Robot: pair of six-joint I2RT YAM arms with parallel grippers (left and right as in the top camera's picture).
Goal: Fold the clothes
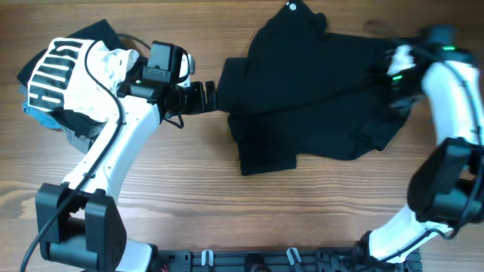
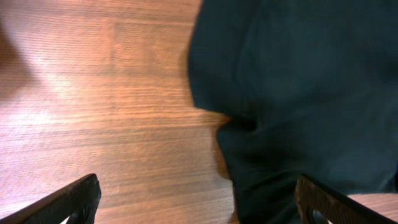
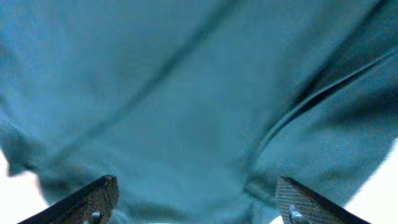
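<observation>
Wooden table, garment pile far left | left arm stretched low rightward, left jaws wide apart, empty, just beside black T-shirt | T-shirt rumpled mid-table: likely light, limp, will sag; pinch hem or sleeve corners | right arm bent over its right side, right jaws wide apart, empty.

The seamed T-shirt fills the view beyond the splayed right pincer.
</observation>
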